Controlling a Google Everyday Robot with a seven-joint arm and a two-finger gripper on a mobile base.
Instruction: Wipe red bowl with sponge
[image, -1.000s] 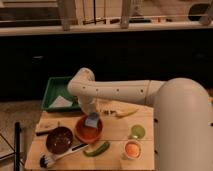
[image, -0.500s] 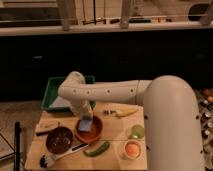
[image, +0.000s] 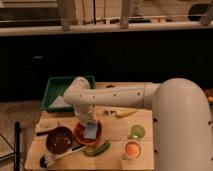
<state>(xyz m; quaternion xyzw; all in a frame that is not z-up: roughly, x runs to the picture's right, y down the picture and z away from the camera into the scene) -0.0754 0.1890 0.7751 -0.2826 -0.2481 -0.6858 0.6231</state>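
Looking down on a wooden counter (image: 117, 134). At about 8 o'clock from its middle, the red bowl (image: 79, 136), upright, with the sponge (image: 91, 132) held inside, toward 2 o'clock of the bowl's centre. Straight above the sponge, at its 12 o'clock edge, the pincer (image: 88, 124), hanging from a thick white arm (image: 117, 95) and pinching the sponge. Touching or almost touching the red bowl at its 9 o'clock: a darker brown-maroon bowl (image: 59, 139). At 5 o'clock of the red bowl, just beside the rim, a long green vegetable (image: 97, 148), lying flat. At 7 o'clock, by the brown-maroon bowl, a brush (image: 48, 160) with black bristles and a pale handle pointing toward 2 o'clock. Well off at 3 o'clock of the red bowl, a small green cup (image: 137, 132); near that, at 4 o'clock, a cup with an orange inside (image: 132, 149). Beyond the pincer at 1 o'clock, a pale yellowish curved thing (image: 122, 113) on the boards. At 11 o'clock, past the counter's far-left corner, a green tray (image: 54, 86) holding a white sheet (image: 61, 102).
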